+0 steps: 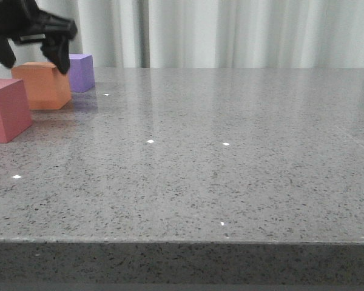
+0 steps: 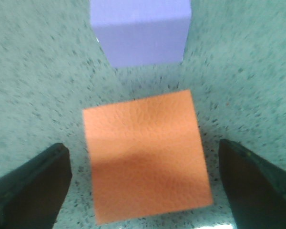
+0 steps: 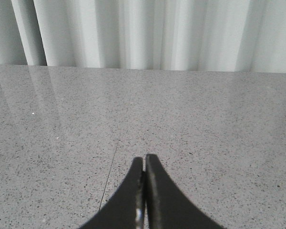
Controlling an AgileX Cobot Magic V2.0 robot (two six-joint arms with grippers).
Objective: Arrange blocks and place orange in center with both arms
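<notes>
The orange cube (image 1: 42, 85) is seen as a plain matte block with sharp edges; in the left wrist view its top face (image 2: 147, 155) shows a fine leathery grain and is partly darkened by a shadow across the half nearer the fingers. It rests on the grey speckled table (image 1: 230, 170), directly beneath the left gripper (image 1: 33, 57), whose two black fingers (image 2: 31, 191) are spread wide, one to either side of the block, with bare table visible in each gap, so nothing is grasped. The purple cube (image 1: 82, 73) stands just beyond the orange one, past the fingertips, with a narrow strip of table between the two blocks.

The pinkish-red cube (image 1: 6, 109) is shown only in the front view, on the near side of the left gripper and close beside the orange cube; whether the two touch cannot be told. The height of the left gripper above the orange cube is also given only by that view, where the fingertips hang about level with its top edge.

The right gripper (image 3: 144, 164) is found only in its own wrist view, its fingers pressed together on nothing, over bare table, with a pale pleated curtain (image 3: 143, 33) behind.
</notes>
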